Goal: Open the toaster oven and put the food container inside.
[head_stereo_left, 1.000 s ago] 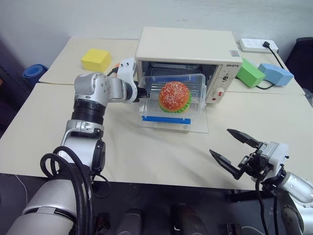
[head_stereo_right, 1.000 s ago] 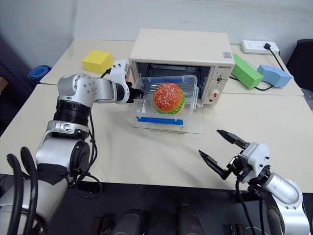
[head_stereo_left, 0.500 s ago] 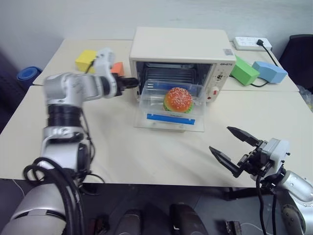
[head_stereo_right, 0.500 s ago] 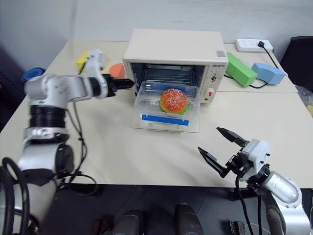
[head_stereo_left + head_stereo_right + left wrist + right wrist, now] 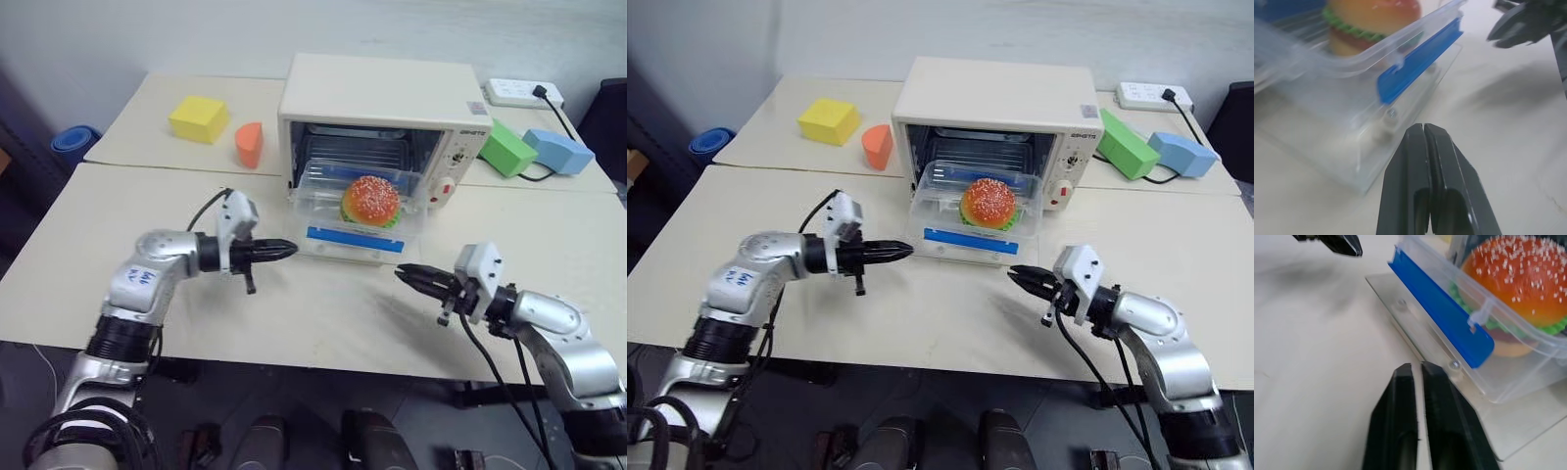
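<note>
Food container (image 5: 364,204) on open toaster oven (image 5: 384,108) door; both grippers' jaws closed, empty.

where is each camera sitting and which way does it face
Head cameras: high on the robot, looking down over the table at the toaster oven; both arms show, left claw and right claw shut.
Left wrist: along its shut claw toward the food container.
Right wrist: along its shut claw at the same container.
Both wrist views share its blue clip and each other's claw.
</note>
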Robot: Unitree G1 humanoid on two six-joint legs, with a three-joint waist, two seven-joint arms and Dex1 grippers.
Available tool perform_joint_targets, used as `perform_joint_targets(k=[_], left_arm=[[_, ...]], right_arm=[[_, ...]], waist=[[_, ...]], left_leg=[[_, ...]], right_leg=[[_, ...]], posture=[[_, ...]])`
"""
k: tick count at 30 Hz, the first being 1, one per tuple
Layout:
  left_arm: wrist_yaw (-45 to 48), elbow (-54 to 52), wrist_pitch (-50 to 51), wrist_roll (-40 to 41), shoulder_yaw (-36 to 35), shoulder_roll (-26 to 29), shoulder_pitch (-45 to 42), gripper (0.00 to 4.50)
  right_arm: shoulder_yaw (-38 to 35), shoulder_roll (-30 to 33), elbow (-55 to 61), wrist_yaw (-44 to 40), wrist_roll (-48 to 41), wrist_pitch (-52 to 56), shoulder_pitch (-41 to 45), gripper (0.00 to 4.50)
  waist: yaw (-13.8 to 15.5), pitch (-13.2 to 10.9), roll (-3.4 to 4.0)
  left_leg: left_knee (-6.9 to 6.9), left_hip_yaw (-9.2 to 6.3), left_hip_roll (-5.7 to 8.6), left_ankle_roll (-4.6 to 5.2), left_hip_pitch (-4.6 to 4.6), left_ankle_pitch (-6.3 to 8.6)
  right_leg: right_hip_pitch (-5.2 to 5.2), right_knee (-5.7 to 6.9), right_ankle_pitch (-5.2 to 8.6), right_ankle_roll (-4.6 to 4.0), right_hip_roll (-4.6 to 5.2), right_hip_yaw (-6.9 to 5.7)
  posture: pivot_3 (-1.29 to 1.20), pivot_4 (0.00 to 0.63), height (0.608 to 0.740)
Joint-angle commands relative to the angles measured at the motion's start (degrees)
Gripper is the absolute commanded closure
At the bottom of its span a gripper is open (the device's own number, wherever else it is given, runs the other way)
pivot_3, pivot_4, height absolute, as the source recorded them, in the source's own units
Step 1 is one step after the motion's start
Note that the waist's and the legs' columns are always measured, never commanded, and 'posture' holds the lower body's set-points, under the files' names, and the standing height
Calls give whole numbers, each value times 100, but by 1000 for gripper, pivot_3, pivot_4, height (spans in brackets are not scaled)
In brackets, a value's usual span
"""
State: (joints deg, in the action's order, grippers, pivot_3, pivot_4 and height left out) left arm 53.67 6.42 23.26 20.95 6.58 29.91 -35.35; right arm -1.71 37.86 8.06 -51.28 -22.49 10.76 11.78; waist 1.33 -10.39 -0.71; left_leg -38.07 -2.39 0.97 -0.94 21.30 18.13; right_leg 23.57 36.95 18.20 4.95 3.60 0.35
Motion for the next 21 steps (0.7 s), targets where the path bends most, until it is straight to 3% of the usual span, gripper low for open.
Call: perform_joint_targets(k=[1, 7, 21], left_arm=[[-635, 454, -309, -236, -139, -524, -296, 4500], [-1429, 1043, -508, -412, -410, -1143, -625, 4500], [-2208, 2843, -1530, -633, -930, -1828, -1516, 4500]], right_arm=[[173, -205, -586, -36, 287, -312, 534, 4445], [295, -487, -1740, -115, 645, -745, 1502, 4445], [262, -1202, -4799, 304, 1393, -2083, 3696, 4445]], waist=[[-3, 0, 0], [-83, 0, 0], [-173, 0, 0]], left_leg=[[-1, 3, 0, 1, 2, 0], [-1, 10, -4, -3, 3, -2], [1, 11, -3, -8, 3, -5]], right_leg=[[3, 1, -1, 2, -2, 0], [13, 13, -2, 3, -7, 2], [14, 13, -3, 5, -4, -3]], posture=[[0, 150, 740], [0, 150, 740], [0, 150, 740]])
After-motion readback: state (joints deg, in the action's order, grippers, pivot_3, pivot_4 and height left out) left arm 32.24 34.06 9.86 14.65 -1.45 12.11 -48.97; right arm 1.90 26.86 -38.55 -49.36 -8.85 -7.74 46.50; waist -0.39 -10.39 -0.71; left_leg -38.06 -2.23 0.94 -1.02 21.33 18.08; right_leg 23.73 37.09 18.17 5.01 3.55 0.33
